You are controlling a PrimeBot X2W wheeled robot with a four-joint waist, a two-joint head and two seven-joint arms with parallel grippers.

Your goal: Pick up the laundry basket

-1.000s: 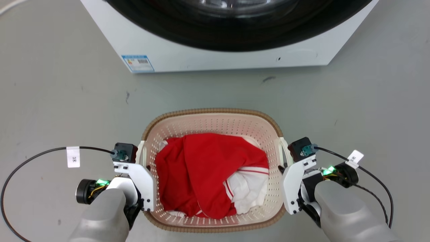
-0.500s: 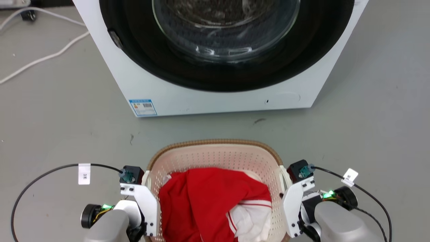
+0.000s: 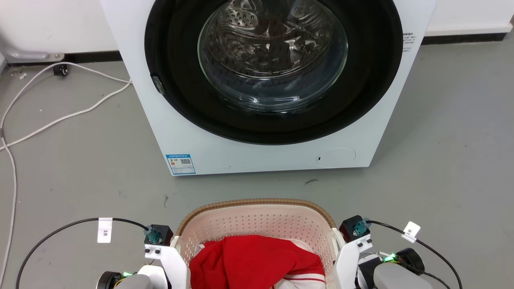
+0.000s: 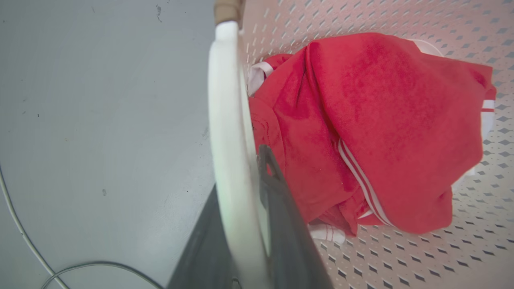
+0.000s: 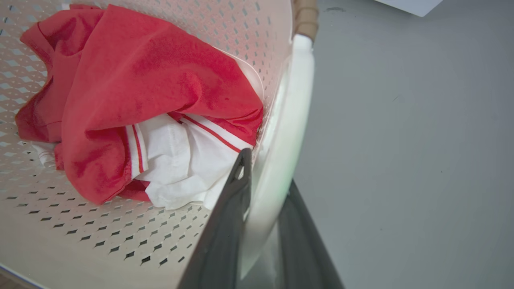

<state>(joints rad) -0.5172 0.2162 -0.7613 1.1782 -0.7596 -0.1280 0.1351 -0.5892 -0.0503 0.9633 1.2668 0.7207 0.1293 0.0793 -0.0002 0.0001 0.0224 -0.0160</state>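
Before the white washing machine, a cream perforated plastic laundry basket gripped at both sides.
Left gripper and right gripper each pinch a white handle (clothes inside); uneven lifting could tilt it free.

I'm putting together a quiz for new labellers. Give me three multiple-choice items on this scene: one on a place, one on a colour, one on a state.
1. Where is the laundry basket relative to the washing machine? A on top of it; B inside its drum; C in front of it, nearer the robot.
2. The top garment in the basket is mostly: A blue; B red; C green.
3. The left gripper is: A shut on the basket's white side handle; B open over the floor; C shut on the garment.
Answers: C, the head view shows the basket before the machine's front; B, red cloth covers the pile; A, it grips the handle from both sides.
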